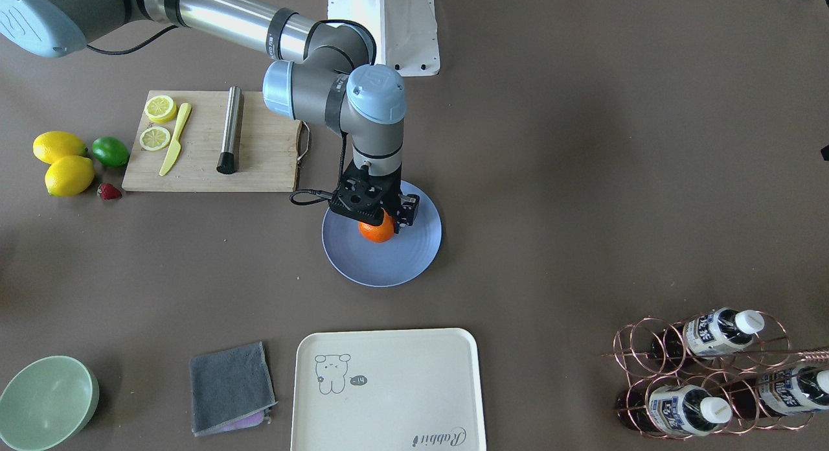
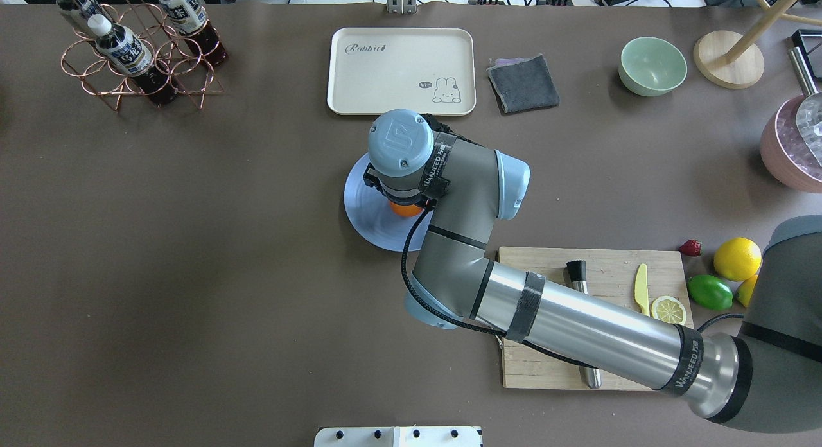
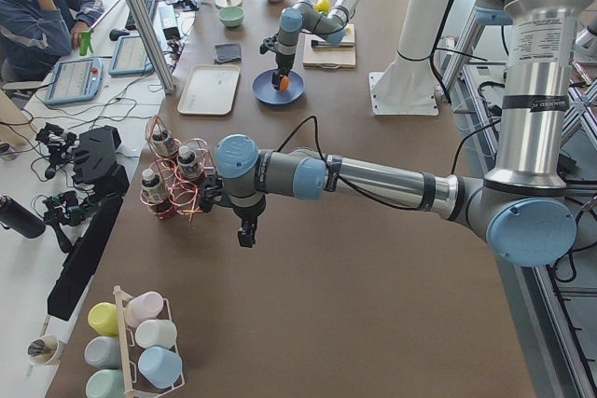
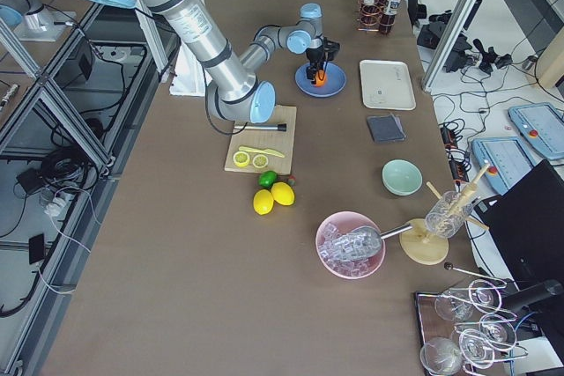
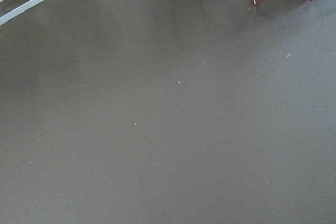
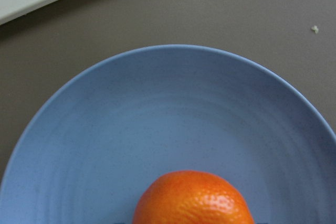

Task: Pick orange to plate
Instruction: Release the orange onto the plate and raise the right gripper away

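The bright orange (image 1: 377,232) shows at the centre of the periwinkle plate (image 1: 388,264), just under my right gripper (image 1: 382,221), which points straight down. Its black fingers (image 1: 399,218) stand on either side of the fruit and are opening. In the right wrist view the orange (image 6: 193,199) sits at the bottom edge with the plate (image 6: 157,114) close beneath; I cannot tell whether the fruit touches the plate. From overhead the wrist hides most of the orange (image 2: 404,209). My left gripper (image 3: 247,233) hangs over bare table near the bottle rack; whether it is open or shut I cannot tell.
A wooden cutting board (image 1: 259,166) with lemon slices, a yellow knife and a metal cylinder lies beside the plate. Two lemons (image 1: 68,174), a lime and a strawberry lie past it. A cream tray (image 1: 388,386), grey cloth (image 1: 230,386), green bowl (image 1: 45,402) and copper bottle rack (image 1: 706,373) line the far side.
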`<state>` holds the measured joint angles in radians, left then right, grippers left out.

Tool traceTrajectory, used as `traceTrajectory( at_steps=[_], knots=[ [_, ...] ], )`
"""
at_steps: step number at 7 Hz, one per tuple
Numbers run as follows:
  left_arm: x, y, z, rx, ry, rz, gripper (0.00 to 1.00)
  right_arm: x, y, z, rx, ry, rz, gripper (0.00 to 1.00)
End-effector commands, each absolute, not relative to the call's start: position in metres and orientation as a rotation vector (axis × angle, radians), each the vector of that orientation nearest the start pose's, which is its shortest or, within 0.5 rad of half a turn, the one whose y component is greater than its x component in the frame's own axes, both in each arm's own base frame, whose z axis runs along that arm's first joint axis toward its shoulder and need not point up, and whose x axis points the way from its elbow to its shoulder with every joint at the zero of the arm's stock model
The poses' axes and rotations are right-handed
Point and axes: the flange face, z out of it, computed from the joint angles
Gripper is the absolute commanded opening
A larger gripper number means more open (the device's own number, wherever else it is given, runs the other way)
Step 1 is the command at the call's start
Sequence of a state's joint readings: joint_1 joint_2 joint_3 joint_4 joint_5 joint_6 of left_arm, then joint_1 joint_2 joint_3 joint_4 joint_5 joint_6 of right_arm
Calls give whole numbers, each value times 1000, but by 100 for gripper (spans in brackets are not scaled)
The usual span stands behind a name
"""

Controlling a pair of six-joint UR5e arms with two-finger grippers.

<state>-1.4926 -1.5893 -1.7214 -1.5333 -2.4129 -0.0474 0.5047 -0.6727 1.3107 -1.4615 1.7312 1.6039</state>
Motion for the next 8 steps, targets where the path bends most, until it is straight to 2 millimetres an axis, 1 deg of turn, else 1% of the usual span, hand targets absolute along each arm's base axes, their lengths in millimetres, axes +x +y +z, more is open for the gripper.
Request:
traceTrajectory(
  at_steps=[1,2,3,4,5,6,7,8],
  knots=[
    [-20,-505,574,70,847,84,98,-631,-485,196,50,-766,422,100],
    [-20,-505,574,72,847,86,98,-617,-497,187,68,-783,411,100],
    [-20,-505,576,68,847,83,98,-590,-525,187,64,-789,425,100],
    [-20,-505,579,61,844,80,98,-541,-560,190,24,-752,355,100],
    [-19,-505,585,42,837,73,98,-471,-581,208,22,-727,271,100],
    [-20,-503,598,15,834,60,98,-384,-596,254,11,-722,199,100],
    [-21,-502,601,11,832,57,98,-292,-603,316,44,-701,70,100],
    [-21,-502,602,8,832,56,98,-219,-583,383,77,-657,-22,100]
  ],
)
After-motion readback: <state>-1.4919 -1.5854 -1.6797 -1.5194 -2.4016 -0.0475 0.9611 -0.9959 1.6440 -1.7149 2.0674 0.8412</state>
